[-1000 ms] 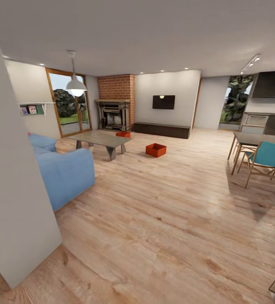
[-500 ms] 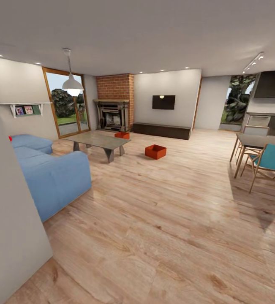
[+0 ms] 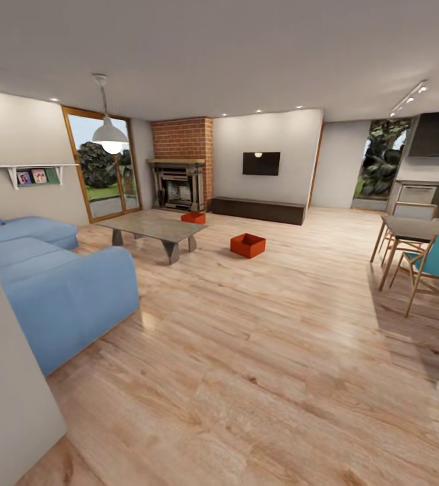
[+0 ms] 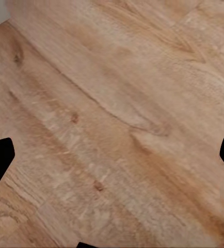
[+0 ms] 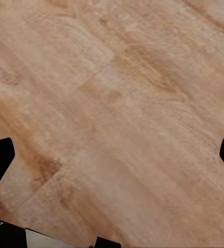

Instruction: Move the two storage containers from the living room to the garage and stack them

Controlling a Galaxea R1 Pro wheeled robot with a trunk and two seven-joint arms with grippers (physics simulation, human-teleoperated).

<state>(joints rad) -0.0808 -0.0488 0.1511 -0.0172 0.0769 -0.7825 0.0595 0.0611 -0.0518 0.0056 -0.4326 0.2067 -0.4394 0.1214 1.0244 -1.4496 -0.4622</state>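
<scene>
Ahead, near container (image 3: 247, 245) empty | far container (image 3: 193, 217) contents unclear | both hands spread open

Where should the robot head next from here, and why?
Probably straight ahead across the wood floor toward the nearer storage container, which sits in the open to the right of the coffee table. It is far off, and both tools, the left and the right, hang open over bare planks, holding nothing.

Blue sofa (image 3: 57, 297), brick fireplace (image 3: 182, 172), wood floor (image 3: 266, 351)
</scene>
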